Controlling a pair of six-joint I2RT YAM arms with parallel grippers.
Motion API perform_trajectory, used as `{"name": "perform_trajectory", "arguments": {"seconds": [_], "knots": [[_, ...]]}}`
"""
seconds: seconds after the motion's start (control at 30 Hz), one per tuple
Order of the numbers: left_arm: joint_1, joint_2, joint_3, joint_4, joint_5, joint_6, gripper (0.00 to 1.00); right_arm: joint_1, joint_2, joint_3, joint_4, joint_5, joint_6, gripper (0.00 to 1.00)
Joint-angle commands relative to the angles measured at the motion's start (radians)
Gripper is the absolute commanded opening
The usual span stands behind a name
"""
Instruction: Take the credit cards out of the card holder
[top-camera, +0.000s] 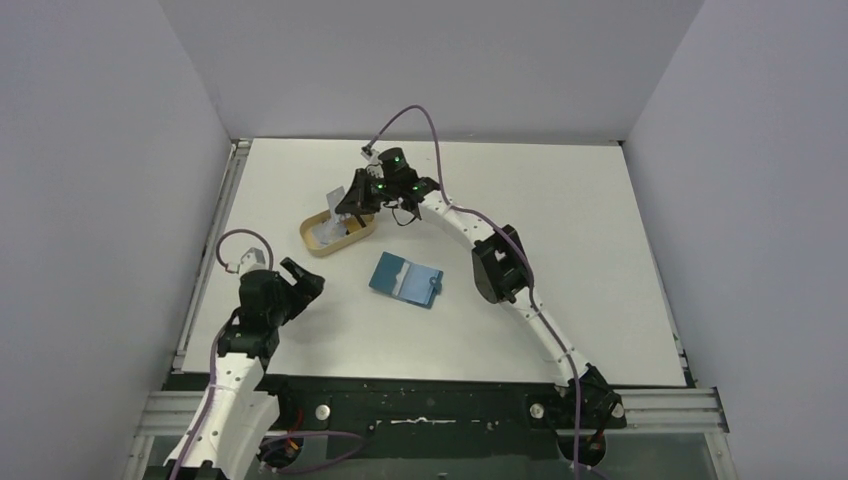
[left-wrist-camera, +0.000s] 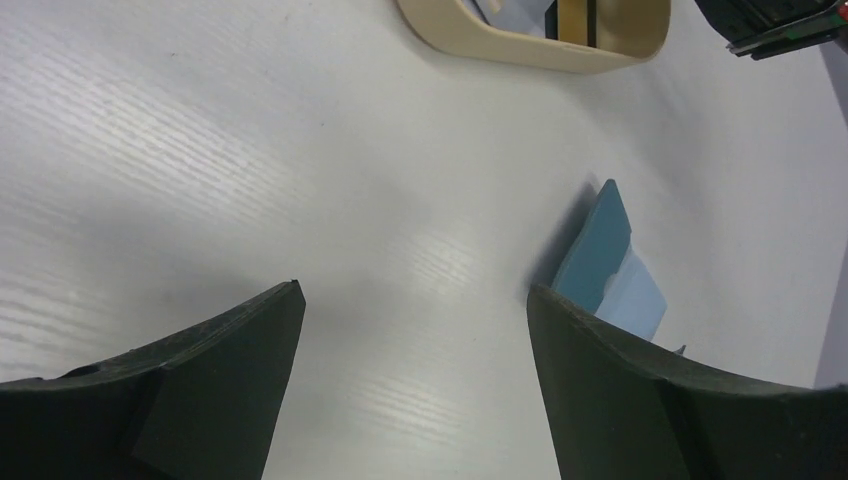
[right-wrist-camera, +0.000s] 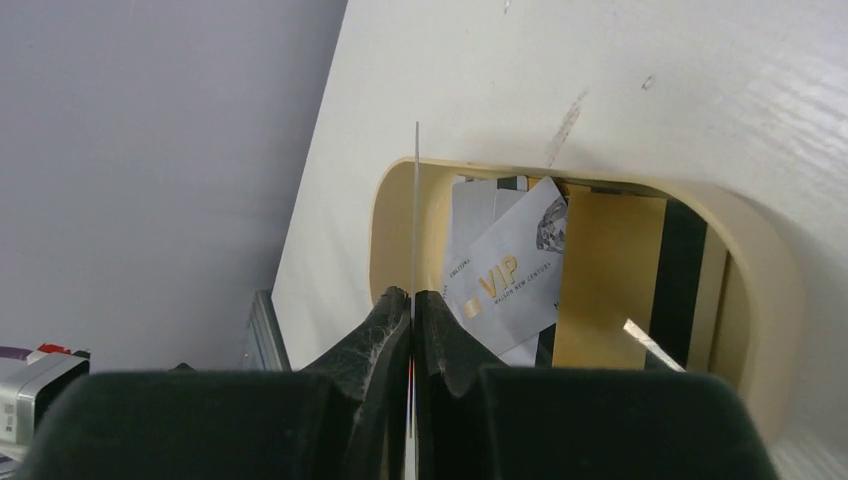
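My right jaws pinch one credit card (right-wrist-camera: 415, 190) above the tan tray (right-wrist-camera: 772, 290), upper centre, with other cards (right-wrist-camera: 510, 275) inside. My left jaws stand open, lower left. The card holder (top-camera: 405, 279) lies open on the counter (top-camera: 580, 200), centre.

Overhead camera looks down; close wrist cameras share the tray (left-wrist-camera: 520, 52) (right-wrist-camera: 778, 300).

One wallet (top-camera: 405, 278) is lying open; one tray (right-wrist-camera: 775, 300) is holding at least three cards (right-wrist-camera: 510, 275); one further card (top-camera: 333, 202) is hanging edge-on above the tray.
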Motion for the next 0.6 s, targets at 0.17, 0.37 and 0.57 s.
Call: {"name": "perform_trajectory", "arguments": {"seconds": [0.17, 0.37, 0.57], "knots": [[0.054, -0.116, 0.095, -0.242, 0.013, 0.052, 0.81, 0.049, 0.068, 0.058, 0.080, -0.052, 0.057, 0.00], [0.053, -0.154, 0.096, -0.288, 0.019, 0.054, 0.81, 0.058, 0.086, 0.054, 0.050, -0.045, 0.036, 0.06], [0.055, -0.165, 0.112, -0.315, 0.011, 0.058, 0.81, 0.058, 0.078, 0.048, 0.032, -0.029, 0.020, 0.40]]}}
